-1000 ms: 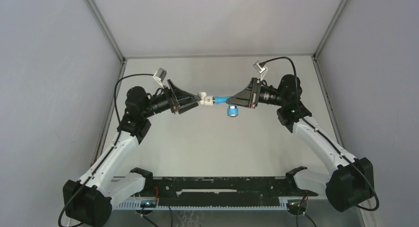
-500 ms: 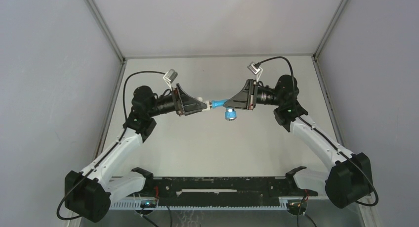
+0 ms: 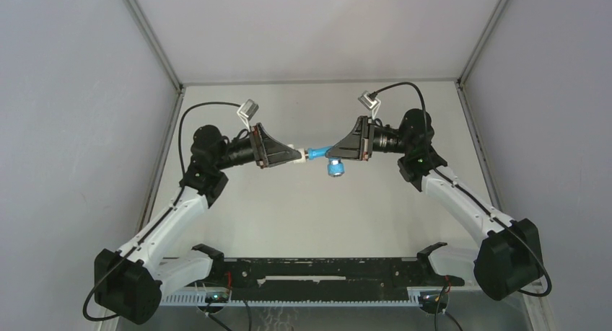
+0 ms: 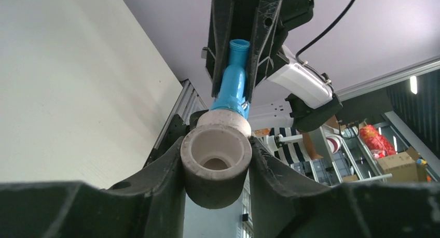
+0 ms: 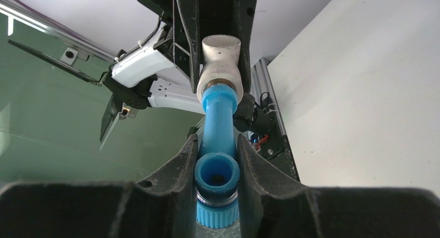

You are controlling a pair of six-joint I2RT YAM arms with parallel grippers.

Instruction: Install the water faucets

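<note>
Right wrist view, nearest first: the blue faucet [image 5: 218, 131], 1 small T-shaped plastic tap, is in mid-air above the table [image 3: 310, 208], between the 2 arms. I judge it light, rigid and smooth (slippery if pinched on the round stem), so the squat valve body by the handle is the place to hold. My right claw [image 5: 217, 144] is clamped there, both fingers pressing the body. Beyond, the tap's far end sits in the mouth of the white fitting [image 5: 220, 67]. Farthest, the left claw [image 4: 217, 144] has both fingers against that fitting, gripping it.
</note>
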